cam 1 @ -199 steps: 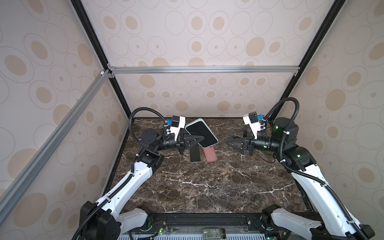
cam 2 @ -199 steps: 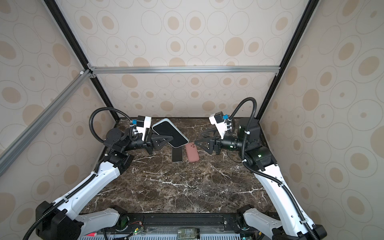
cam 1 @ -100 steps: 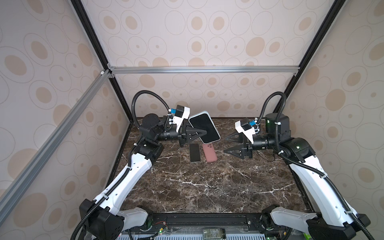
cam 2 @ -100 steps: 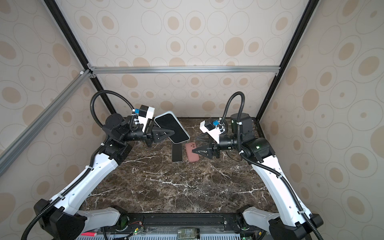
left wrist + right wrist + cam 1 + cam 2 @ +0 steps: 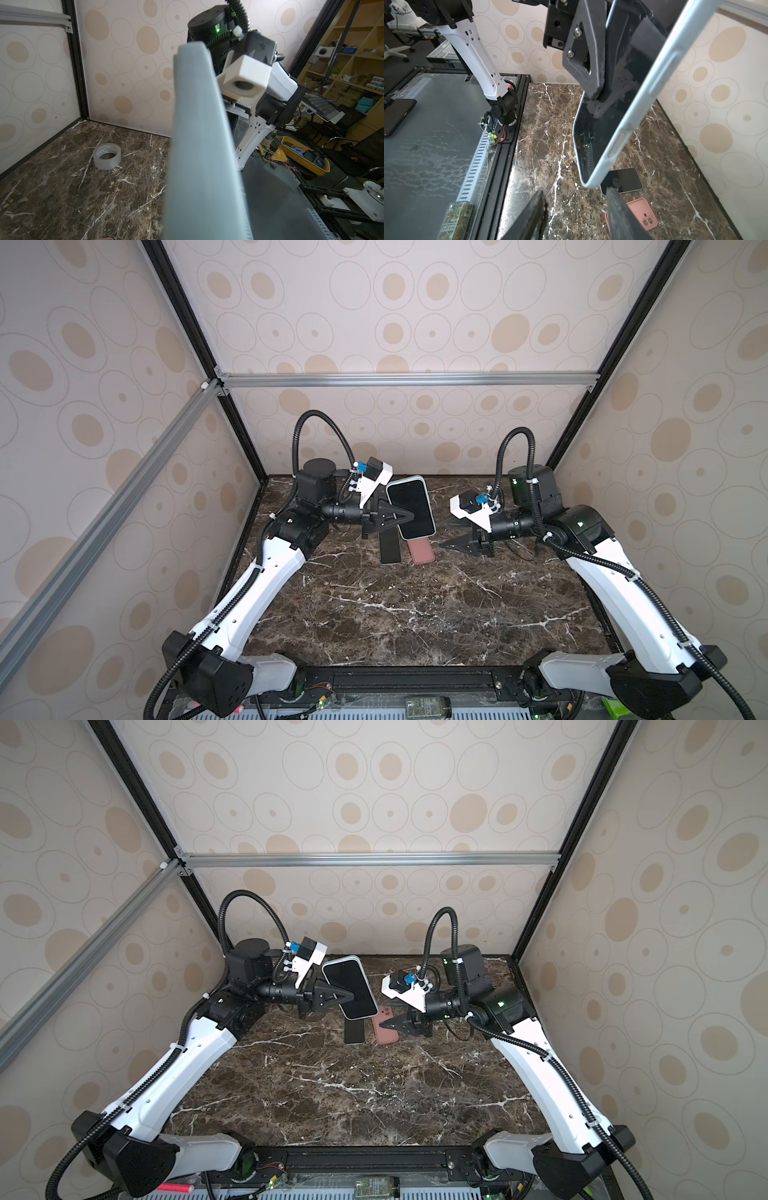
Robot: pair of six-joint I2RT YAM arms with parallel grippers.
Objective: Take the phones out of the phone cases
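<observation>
The phone (image 5: 411,506) (image 5: 349,986), dark screen up, sits in a pale blue phone case (image 5: 643,99) and hangs tilted above the back of the marble table (image 5: 415,614). My left gripper (image 5: 409,515) (image 5: 353,995) is shut on its long side, one finger (image 5: 587,62) lying across the screen. In the left wrist view the case's back (image 5: 199,145) hides the jaws. My right gripper (image 5: 446,533) (image 5: 386,1016) (image 5: 576,191) stands open just right of the phone's lower corner, with nothing between its fingers.
A bare dark-screened phone (image 5: 390,547) (image 5: 627,179) and an empty pink case (image 5: 422,551) (image 5: 643,214) lie on the table under the held phone. A clear tape roll (image 5: 107,153) stands on the right side of the table. The enclosure walls close three sides.
The left arm has turned the cased phone a little. The right gripper has moved left toward the phone, rolled over, and its jaws have narrowed.
</observation>
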